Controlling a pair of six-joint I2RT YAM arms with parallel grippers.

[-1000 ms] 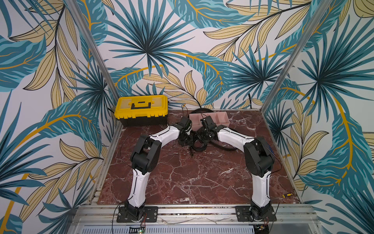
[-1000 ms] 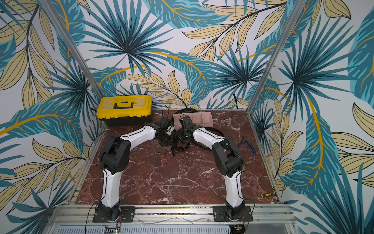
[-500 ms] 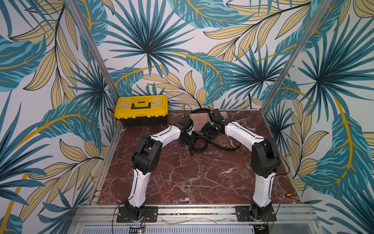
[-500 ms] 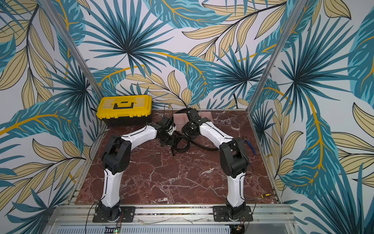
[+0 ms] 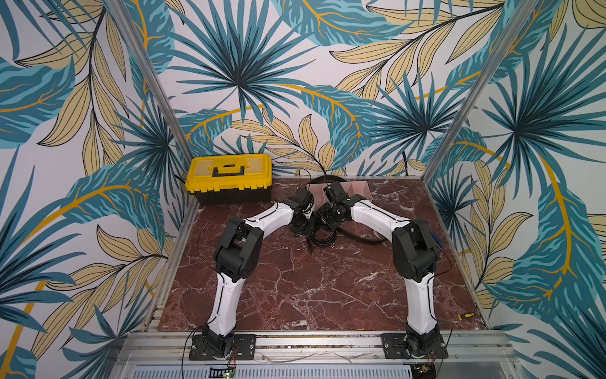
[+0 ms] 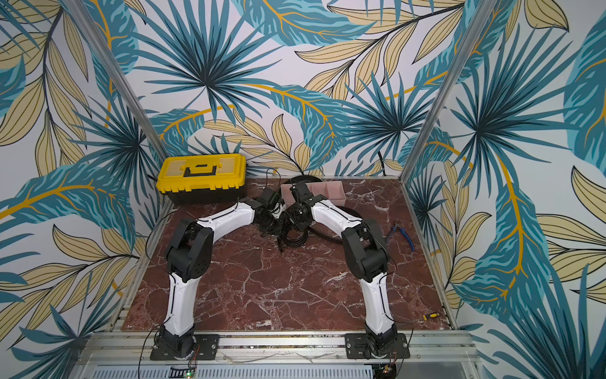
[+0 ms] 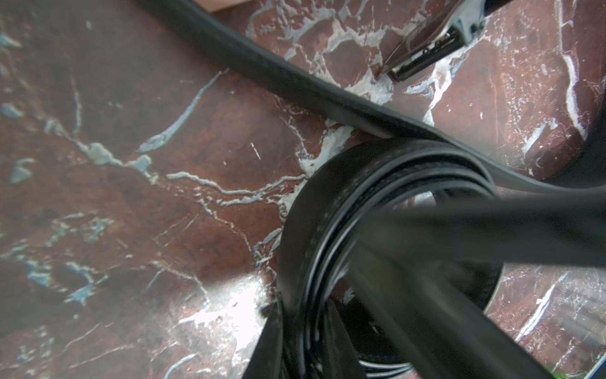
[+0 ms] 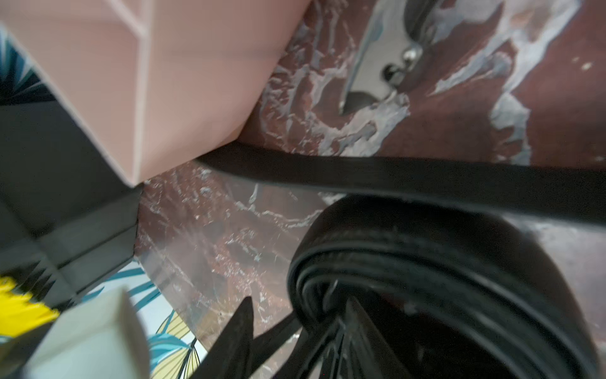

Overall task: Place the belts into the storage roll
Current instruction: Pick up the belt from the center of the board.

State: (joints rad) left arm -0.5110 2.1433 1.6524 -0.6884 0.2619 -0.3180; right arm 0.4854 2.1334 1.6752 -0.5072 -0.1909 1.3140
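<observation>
Just short of the table's point(image 5: 295, 295) 12 o'clock edge sits the coiled belt point(image 5: 323, 237), a tight black roll with its hollow facing up, at 6 o'clock of the storage roll point(image 5: 360, 190). In the left wrist view the left fingers point(image 7: 270, 344) are clamped on the coil's wall, with several turns of strap pinched between them. The right fingers point(image 8: 236, 344) stand apart astride the same wall, one inside the coil and one outside. Bare marble shows between the outer finger and the strap.

The loose belt point(image 5: 362, 239) curves behind the pink roll's 12 o'clock side and sweeps out across the table toward its 4 o'clock. In both wrist views a stretch of it runs right against the coil's outer turn and past the roll's corner. Both belts lie on the table, outside the roll's compartments. A shiny buckle point(image 7: 426, 55) rests on the marble beyond that strap; I cannot tell which belt it belongs to.

The yellow toolbox point(image 5: 229, 177) sits at 11 o'clock, blue-handled pliers point(image 6: 401, 234) lie near 3 o'clock, and a small screwdriver point(image 6: 429, 316) lies toward 5 o'clock.
</observation>
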